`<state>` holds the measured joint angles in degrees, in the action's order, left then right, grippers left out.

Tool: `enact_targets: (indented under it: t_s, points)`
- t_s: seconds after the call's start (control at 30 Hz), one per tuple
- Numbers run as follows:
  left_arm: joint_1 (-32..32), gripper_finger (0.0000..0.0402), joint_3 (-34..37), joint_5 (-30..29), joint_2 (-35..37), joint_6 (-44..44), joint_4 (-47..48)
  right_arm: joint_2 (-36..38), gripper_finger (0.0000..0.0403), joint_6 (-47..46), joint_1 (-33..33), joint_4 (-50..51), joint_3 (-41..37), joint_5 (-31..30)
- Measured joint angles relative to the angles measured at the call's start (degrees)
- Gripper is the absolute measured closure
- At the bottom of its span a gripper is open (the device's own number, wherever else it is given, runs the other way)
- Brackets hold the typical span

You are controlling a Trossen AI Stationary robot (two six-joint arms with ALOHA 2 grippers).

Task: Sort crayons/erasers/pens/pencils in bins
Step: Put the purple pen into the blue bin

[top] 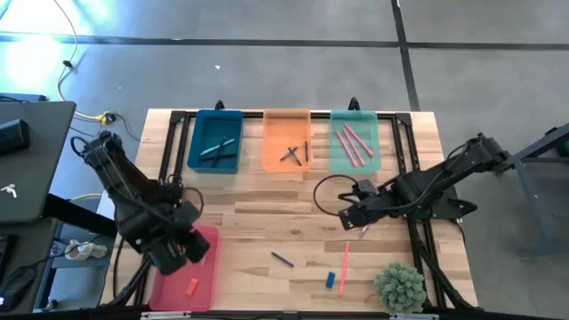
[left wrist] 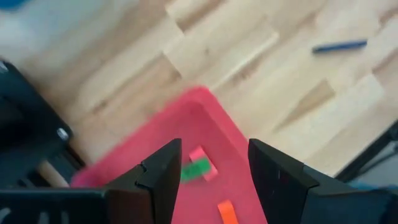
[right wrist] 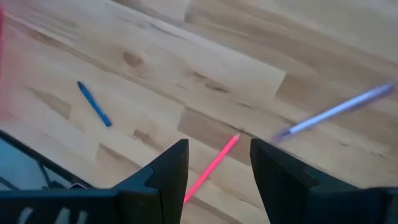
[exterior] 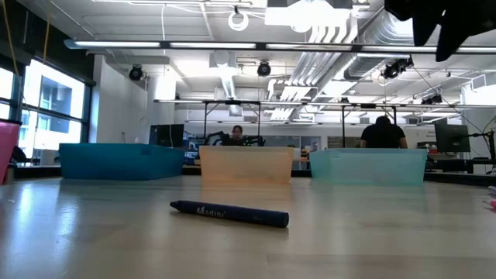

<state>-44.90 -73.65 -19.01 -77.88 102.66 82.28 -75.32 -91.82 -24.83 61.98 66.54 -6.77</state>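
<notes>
Bright overhead lights, window glare at left in low view; wrist views motion-blurred.

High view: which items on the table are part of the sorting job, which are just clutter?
Job:
- four bins: teal, orange, mint, pink-red
- loose dark pen
- pink-red stick
- blue eraser
- orange eraser

Clutter:
- green plant
</notes>
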Motion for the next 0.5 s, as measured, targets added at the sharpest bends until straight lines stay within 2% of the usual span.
enact_targets:
  t_s: [0.33, 0.5]
  points:
    - [8.0, 0.0227, 0.0, -6.3, 4.9, -12.4, 1.8, -5.7, 0.0238, -10.0, -3.9, 10.1, 0.0, -1.7]
    - [10.9, 0.0227, 0.0, -7.3, 4.9, -18.8, 1.9, -7.3, 0.0238, -10.9, -4.2, 11.3, 0.0, -1.5]
